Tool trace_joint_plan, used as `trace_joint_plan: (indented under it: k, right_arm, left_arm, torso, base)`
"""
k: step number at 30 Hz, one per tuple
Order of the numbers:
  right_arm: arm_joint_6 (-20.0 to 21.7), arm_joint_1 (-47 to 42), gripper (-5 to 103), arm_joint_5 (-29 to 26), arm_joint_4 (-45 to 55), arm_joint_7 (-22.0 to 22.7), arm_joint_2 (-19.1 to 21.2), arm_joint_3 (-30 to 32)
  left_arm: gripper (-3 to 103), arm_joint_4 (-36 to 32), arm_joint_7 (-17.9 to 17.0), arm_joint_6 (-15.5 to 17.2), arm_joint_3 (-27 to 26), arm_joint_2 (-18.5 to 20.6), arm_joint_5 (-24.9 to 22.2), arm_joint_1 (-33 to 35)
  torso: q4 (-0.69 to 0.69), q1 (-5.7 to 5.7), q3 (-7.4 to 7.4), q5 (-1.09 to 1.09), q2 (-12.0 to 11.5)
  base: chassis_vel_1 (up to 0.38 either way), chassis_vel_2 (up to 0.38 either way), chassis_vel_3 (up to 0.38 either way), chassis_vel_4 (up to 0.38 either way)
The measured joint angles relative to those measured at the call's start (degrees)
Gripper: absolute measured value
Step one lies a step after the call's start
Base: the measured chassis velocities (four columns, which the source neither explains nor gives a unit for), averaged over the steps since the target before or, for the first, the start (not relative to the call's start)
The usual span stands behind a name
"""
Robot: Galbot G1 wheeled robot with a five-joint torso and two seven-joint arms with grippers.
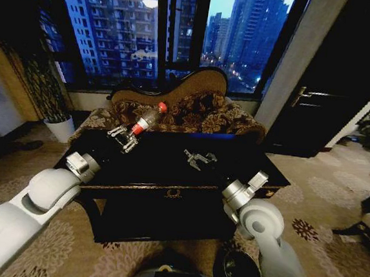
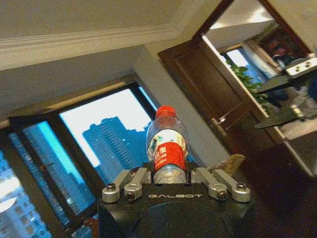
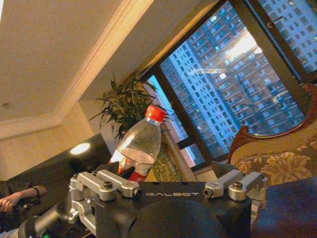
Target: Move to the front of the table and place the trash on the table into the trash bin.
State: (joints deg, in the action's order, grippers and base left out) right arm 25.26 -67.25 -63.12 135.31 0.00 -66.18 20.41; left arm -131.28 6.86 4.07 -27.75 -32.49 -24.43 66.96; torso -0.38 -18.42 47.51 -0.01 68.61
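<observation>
Galbot G1: white arms, silver wrists, black grippers

Beside the table [image 1: 167, 192], both arms wear smooth, rounded white shells ending in ribbed silver wrist cylinders. The left gripper [image 1: 124, 139] and the right gripper [image 1: 199, 158] have slim silver-grey metal fingers. Each gripper's body is a matte black housing marked "GALBOT" in pale letters, with silver linkage bars fastened by dark round screws. A dark, rounded torso edge shows nearest the camera.
</observation>
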Motion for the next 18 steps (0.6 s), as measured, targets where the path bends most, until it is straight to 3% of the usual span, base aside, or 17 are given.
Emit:
trace_joint_plan:
  k: [10,18]
  right_arm:
    - [0.1,2.2,100,-0.6,-1.4,0.0,0.1,-0.6]
    - [0.0,1.9,100,-0.5,-1.3,0.0,0.2,-0.5]
  left_arm:
    - [29,-0.5,-0.1,-1.3,4.2,2.7,1.1,-2.4]
    - [29,4.1,0.9,-6.0,11.6,2.6,2.1,-11.3]
  torso:
    - [0.00,0.00,0.00,0.00,0.0]
    - [0.00,0.00,0.00,0.00,0.0]
  base:
    - [0.000,0.000,0.000,0.000]
    - [0.000,0.000,0.000,0.000]
